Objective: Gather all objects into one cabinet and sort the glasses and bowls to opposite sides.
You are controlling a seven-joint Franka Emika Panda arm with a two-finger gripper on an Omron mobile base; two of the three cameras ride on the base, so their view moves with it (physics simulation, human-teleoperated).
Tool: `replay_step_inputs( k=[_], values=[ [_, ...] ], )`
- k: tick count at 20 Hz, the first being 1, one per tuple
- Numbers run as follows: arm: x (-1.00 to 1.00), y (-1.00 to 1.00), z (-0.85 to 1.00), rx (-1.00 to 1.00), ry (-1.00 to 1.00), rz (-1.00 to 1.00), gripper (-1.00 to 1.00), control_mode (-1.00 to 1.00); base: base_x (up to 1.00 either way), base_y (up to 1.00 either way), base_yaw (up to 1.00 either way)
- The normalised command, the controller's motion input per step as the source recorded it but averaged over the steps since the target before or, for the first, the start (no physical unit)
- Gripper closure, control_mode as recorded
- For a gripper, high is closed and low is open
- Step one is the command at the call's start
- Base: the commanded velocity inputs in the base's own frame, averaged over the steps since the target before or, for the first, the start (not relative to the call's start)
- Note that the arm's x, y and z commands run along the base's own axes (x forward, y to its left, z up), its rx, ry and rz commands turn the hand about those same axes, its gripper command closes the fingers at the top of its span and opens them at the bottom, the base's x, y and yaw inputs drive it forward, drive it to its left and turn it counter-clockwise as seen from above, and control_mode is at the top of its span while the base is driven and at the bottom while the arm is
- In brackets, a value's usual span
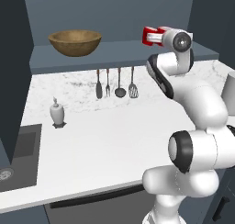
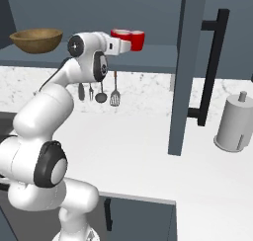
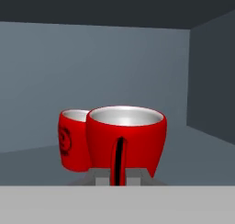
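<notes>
Left base view: arm reaches into the cabinet (image 1: 114,16); gripper (image 1: 153,36) sits at the right part of the shelf (image 1: 119,51) among red cups (image 1: 149,36), bowl (image 1: 75,42) well apart at the left. Risk: the wrist is close over the shelf lip, so a careless pull-back could drag a cup off onto the bench (image 1: 105,136). Right base view: two cups (image 2: 129,39) show just beyond the hand, near the open door (image 2: 188,67), which limits room to the right; free shelf lies toward the bowl. Hand view: jaws clenched on the near cup's handle, a second cup (image 3: 73,140) touching or just beside it at left. Risk: sideways motion on release would knock the neighbour over. Side panel (image 3: 211,81) near at right.
</notes>
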Motion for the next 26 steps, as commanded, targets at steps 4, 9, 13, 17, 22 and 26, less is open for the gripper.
replay_step_inputs(
  k=[4, 9, 13, 17, 22, 26],
  values=[
    [0.18, -0.32, -0.14, 0.0, 0.0, 0.07, 1.0, -1.0, 0.0, 0.0, 0.0],
    [0.28, -0.28, -0.14, 0.0, 0.0, 0.07, 1.0, -1.0, 0.0, 0.0, 0.0],
    [0.15, -0.23, -0.03, 0.0, 0.01, 0.07, 1.0, -1.0, 0.0, 0.0, 0.0],
    [0.02, -0.12, 0.0, 0.0, 0.02, 0.05, 1.0, -1.0, 0.0, 0.0, 0.0],
    [-0.02, -0.01, 0.02, 0.0, 0.03, 0.03, 1.0, -1.0, 0.0, 0.0, 0.0],
    [-0.53, 0.0, 0.12, 0.0, 0.07, 0.0, -1.0, -1.0, 0.0, 0.0, 0.0]
  ],
)
